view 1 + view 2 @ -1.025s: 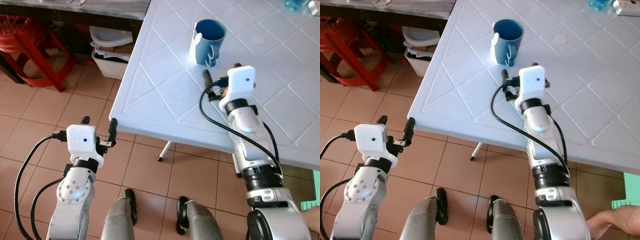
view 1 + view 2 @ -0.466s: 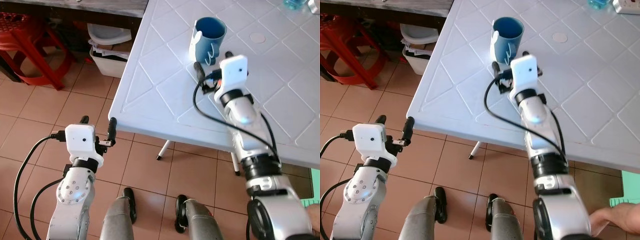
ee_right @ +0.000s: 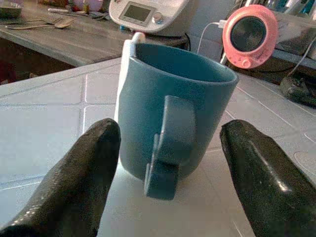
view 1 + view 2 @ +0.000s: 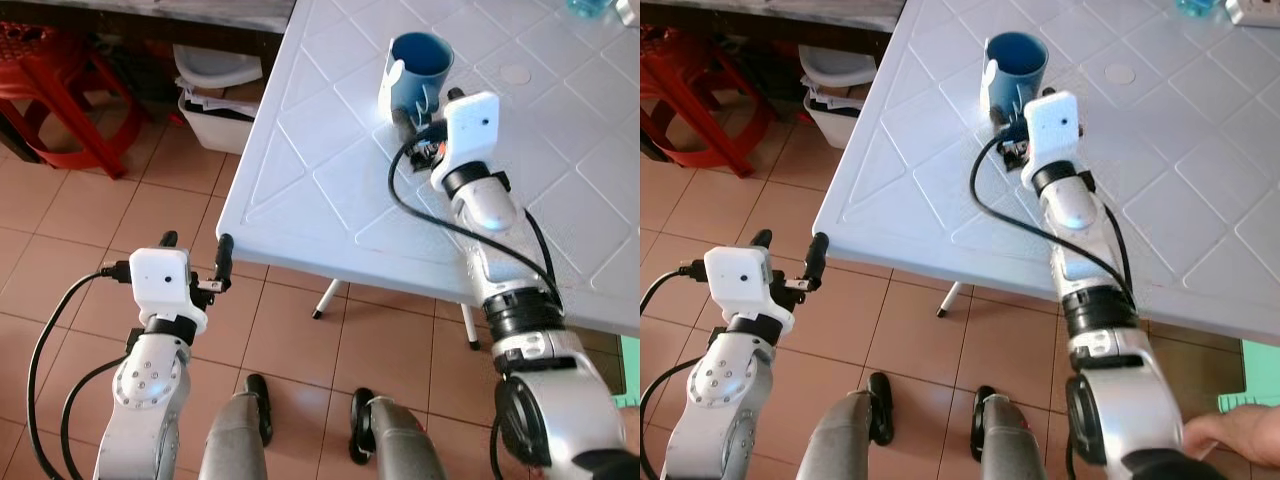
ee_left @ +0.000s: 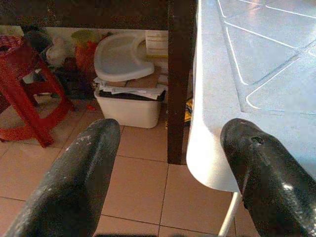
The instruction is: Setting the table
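Left eye view: we see the white table (image 4: pixel 330 190) across the upper right of the frame, with tiled floor (image 4: pixel 80 230) at lower left. A red stool (image 4: pixel 60 85) stands at the upper left edge, and a white bin (image 4: pixel 215 90) sits under the dark counter beside the table.

We find the blue mug (image 4: pixel 415 80) upright near the top centre of the frame, standing on the table a short way in from its left edge. In the right wrist view the mug (image 3: pixel 173 128) is in the middle of the frame, its handle (image 3: pixel 170 148) turned toward the camera.

Our right gripper (image 3: pixel 173 163) is just beside the mug, on the side nearer the robot. Its two fingers (image 3: pixel 74 182) are spread apart and empty, one on each side of the mug body. The mug lies straight ahead along the finger axis, vertical, handle facing the palm. We judge that the next move is a short advance followed by closing; the handle between the fingers may obstruct a clean grip on the body.

Our left gripper (image 4: pixel 195 265) hangs at the lower left of the frame, beyond the table corner, fingers spread and empty. The right arm is clearly the nearer one.
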